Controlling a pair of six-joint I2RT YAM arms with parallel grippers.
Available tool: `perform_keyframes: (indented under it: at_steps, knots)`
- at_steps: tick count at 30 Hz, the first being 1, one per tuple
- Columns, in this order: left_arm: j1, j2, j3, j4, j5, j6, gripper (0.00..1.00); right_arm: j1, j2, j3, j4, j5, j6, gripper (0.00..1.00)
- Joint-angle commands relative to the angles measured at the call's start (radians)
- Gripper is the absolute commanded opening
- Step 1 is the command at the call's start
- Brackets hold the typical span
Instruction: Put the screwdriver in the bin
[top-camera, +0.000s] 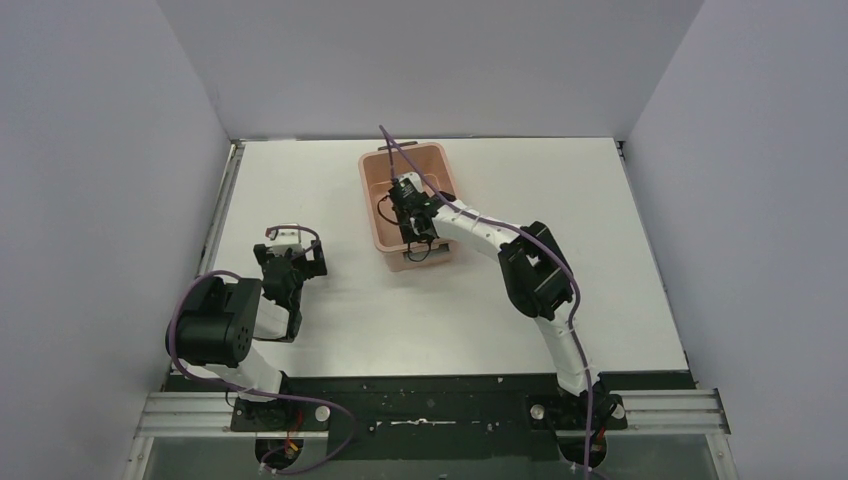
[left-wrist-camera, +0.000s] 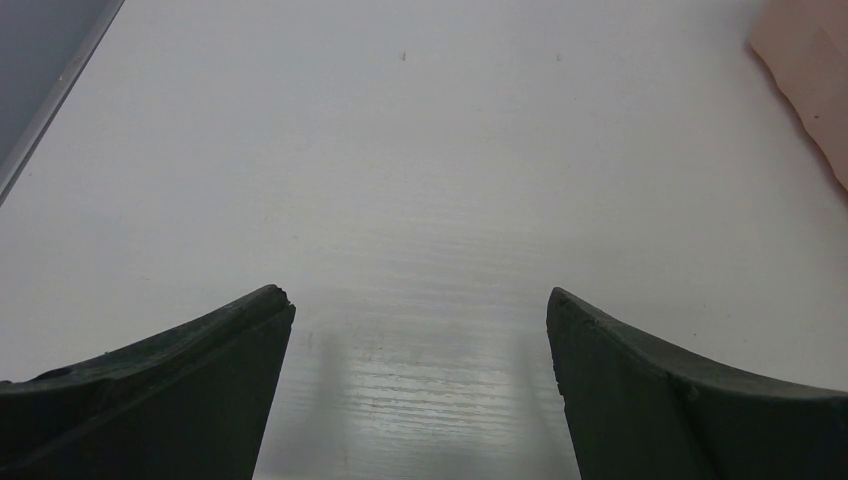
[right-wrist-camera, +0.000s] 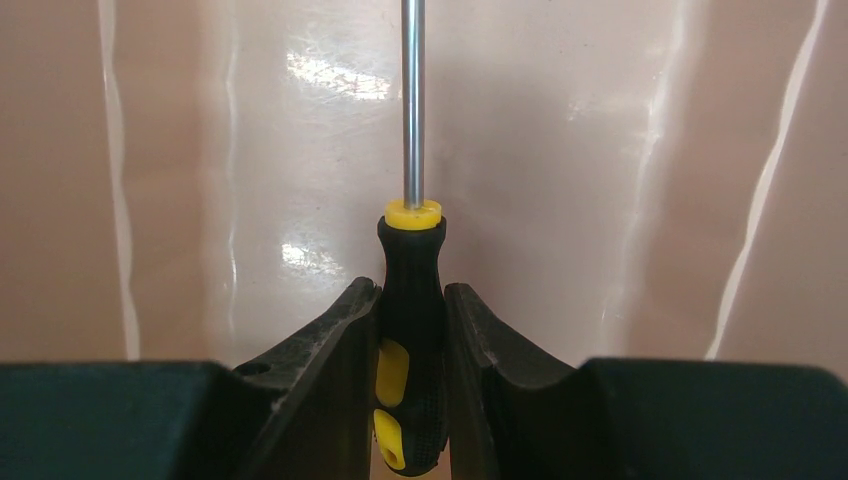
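The right arm's fingers (right-wrist-camera: 335, 350) squeeze the black-and-yellow handle of the small thin-metal screwdriver (right-wrist-camera: 411, 260), its tip pointing straight away into the pink plastic bin (top-camera: 372, 200) (left fingers (left-wrist-camera: 190, 390) wide apart over the white bench (left-wrist-camera: 420, 150)).

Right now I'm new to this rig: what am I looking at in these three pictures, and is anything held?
Two robot arms are bolted at the near edge of a white table, which has a pink bin on it. The wide picture comes from a fixed camera above and behind the arms. The other two come from a camera on each wrist, looking along that arm's own fingers. The left arm hangs over bare table, with the left end effector open and holding nothing. The right arm reaches into the bin. Its wrist view shows the right end effector shut on the black-and-yellow handle of a screwdriver, with the shaft pointing away against the bin's pink inside.
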Motion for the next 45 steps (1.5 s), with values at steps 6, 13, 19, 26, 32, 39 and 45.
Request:
perform_keyframes:
  at_steps: [6,13,19,26,32,39,45]
  knots:
    - [0.002,-0.006,0.019,0.056,0.01,0.015,0.97,-0.005,-0.025,0.004,0.058,0.053,0.013,0.49]
    - [0.002,-0.006,0.019,0.056,0.01,0.015,0.97,-0.001,-0.138,0.078,0.036,0.057,-0.009,0.53]
    - [0.002,-0.006,0.019,0.056,0.01,0.015,0.97,0.001,-0.281,0.121,0.022,0.07,-0.06,0.59]
    - [0.003,-0.006,0.019,0.057,0.01,0.015,0.97,-0.031,-0.505,-0.014,0.111,0.07,-0.182,1.0]
    - [0.003,-0.006,0.019,0.056,0.01,0.014,0.97,-0.155,-0.723,-0.326,0.299,0.074,-0.23,1.0]
    - [0.003,-0.007,0.019,0.057,0.009,0.014,0.97,-0.284,-1.01,-0.865,0.702,0.156,-0.293,1.0]
    - [0.003,-0.007,0.019,0.056,0.01,0.014,0.97,-0.408,-1.138,-1.229,0.905,0.155,-0.251,1.0]
